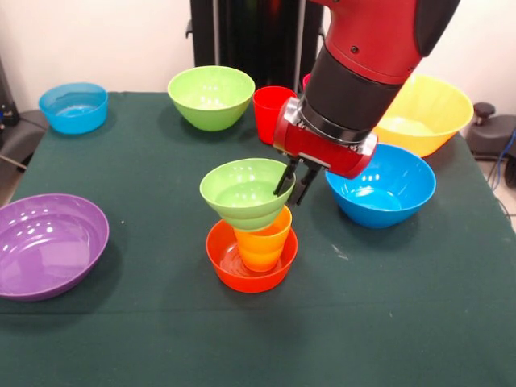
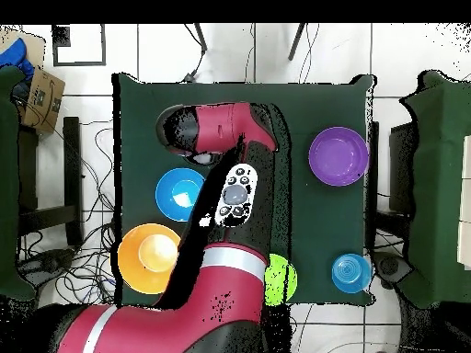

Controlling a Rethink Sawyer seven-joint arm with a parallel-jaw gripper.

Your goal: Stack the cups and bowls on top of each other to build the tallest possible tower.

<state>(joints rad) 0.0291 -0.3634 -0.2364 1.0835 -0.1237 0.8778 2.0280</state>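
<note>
A small orange bowl (image 1: 242, 270) sits mid-table with a yellow-orange cup (image 1: 266, 240) standing in it. A small green bowl (image 1: 242, 193) rests on that cup, tipped slightly; these three form the tower. My gripper (image 1: 289, 193) comes down at the bowl's right rim, its two black fingers (image 1: 282, 179) close together with the rim pinched between them. The red cup (image 1: 270, 113) stands behind, beside the arm. A pink sliver (image 1: 306, 79) of another cup peeks out behind my wrist. In the overhead view my arm (image 2: 221, 138) hides the tower and gripper.
A big green bowl (image 1: 211, 95) (image 2: 281, 280) and a small blue bowl (image 1: 74, 106) (image 2: 351, 273) stand at the back. A purple bowl (image 1: 48, 244) (image 2: 338, 156) lies left. A blue bowl (image 1: 380, 185) (image 2: 179, 193) and a yellow bowl (image 1: 427, 113) (image 2: 149, 257) are on the right.
</note>
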